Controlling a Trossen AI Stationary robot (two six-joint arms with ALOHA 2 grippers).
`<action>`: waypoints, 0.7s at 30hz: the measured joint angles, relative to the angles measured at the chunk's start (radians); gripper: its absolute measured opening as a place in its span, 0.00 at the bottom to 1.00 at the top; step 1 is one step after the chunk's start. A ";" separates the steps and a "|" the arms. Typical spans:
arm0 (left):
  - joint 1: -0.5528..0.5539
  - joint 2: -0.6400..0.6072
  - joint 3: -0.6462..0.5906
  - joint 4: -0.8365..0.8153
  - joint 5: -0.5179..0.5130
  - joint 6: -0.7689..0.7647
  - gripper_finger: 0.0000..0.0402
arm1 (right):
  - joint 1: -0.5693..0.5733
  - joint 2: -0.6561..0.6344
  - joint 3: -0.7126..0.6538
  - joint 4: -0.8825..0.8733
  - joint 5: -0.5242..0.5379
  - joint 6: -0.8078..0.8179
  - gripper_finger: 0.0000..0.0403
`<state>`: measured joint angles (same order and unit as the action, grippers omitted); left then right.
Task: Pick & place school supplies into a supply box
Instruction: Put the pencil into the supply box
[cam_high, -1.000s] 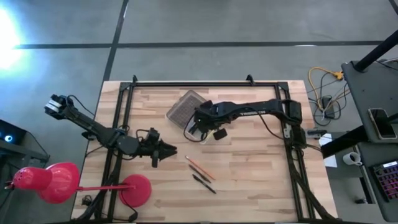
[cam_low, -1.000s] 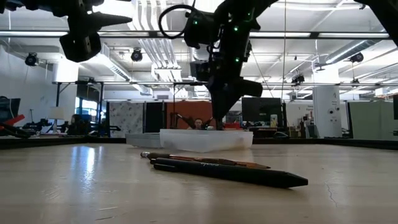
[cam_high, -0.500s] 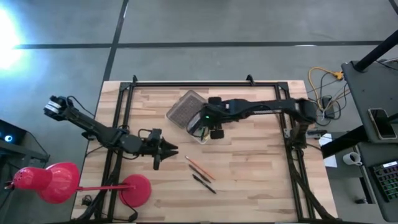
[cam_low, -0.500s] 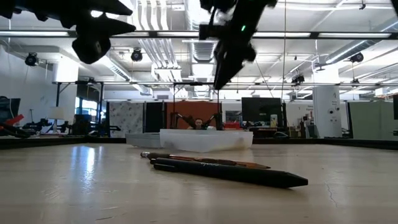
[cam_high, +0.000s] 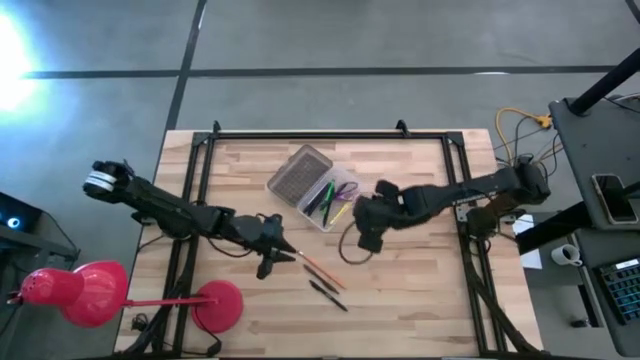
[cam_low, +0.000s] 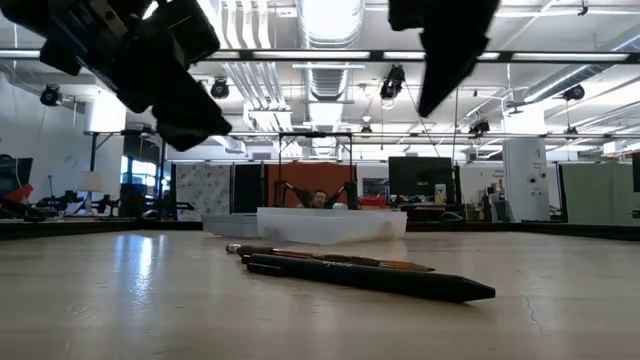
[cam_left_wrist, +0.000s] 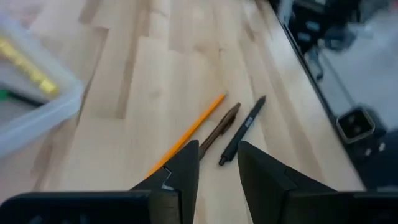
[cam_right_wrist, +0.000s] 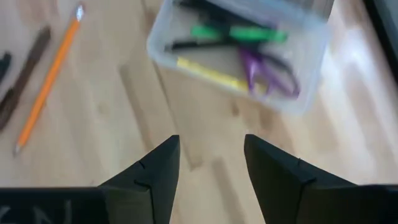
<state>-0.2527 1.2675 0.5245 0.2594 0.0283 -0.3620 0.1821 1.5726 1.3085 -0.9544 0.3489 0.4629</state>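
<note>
School supplies in two lots. At nine o'clock, left gripper (cam_high: 283, 252), fingers narrowly parted and empty, hovering just beside the near end of the orange pencil (cam_high: 322, 268). Toward six o'clock, loose on the table (cam_high: 420, 290): orange pencil, brown pen (cam_left_wrist: 220, 130) alongside, black pen (cam_high: 328, 295) just beyond. Near centre, toward twelve, supply box (cam_high: 342, 210), open, holding green, yellow, black and purple pieces; dimpled lid (cam_high: 298, 173) beside it. At three o'clock, right gripper (cam_high: 367, 238), fingers apart, empty, near the box.
</note>
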 joint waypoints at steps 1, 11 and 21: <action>0.000 0.025 0.017 0.000 0.013 0.037 0.24 | 0.018 0.002 -0.010 -0.018 0.001 0.033 0.42; 0.099 0.246 0.236 -0.127 0.176 0.253 0.24 | 0.122 0.010 -0.032 -0.169 0.050 0.269 0.42; 0.126 0.440 0.458 -0.410 0.239 0.518 0.24 | 0.128 0.005 -0.064 -0.172 0.055 0.294 0.42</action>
<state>-0.1269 1.7074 0.9825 -0.1503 0.2674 0.1563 0.3103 1.5772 1.2443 -1.1261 0.4042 0.7567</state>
